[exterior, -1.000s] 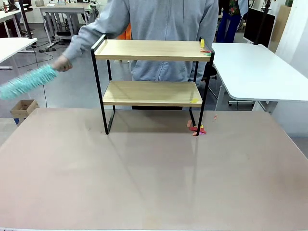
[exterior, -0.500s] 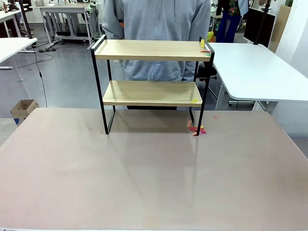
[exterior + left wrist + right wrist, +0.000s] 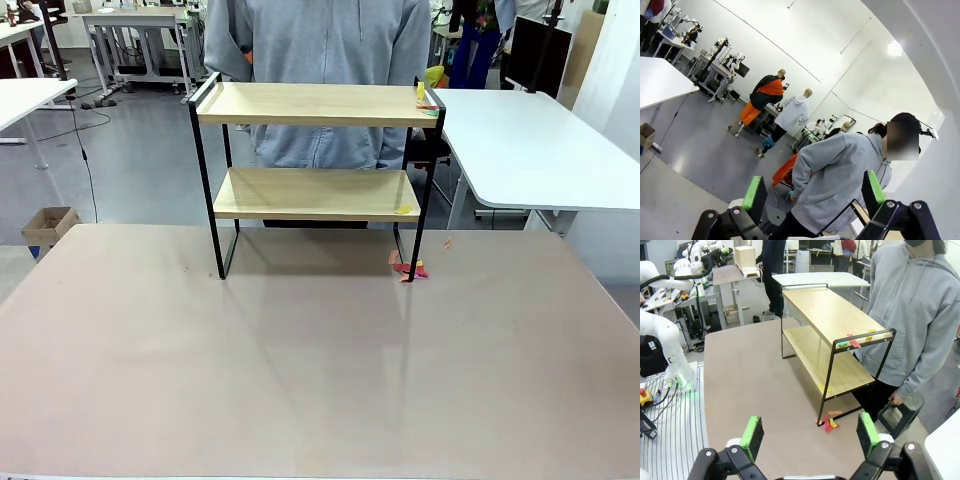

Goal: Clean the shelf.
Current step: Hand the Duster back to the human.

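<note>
right wrist view, shelf (image 3: 835, 335) beyond open pincer (image 3: 810, 435)

The left gripper (image 3: 812, 192) has its jaws spread wide, holding nothing, aimed toward twelve o'clock. The right gripper (image 3: 810, 432) is likewise spread and bare, angled downward.

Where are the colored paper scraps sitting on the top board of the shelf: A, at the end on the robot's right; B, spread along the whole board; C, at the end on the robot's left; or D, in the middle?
A: the colored paper scraps lie bunched by the rail at the right end of the shelf's top board, the rest of which is bare.
</note>
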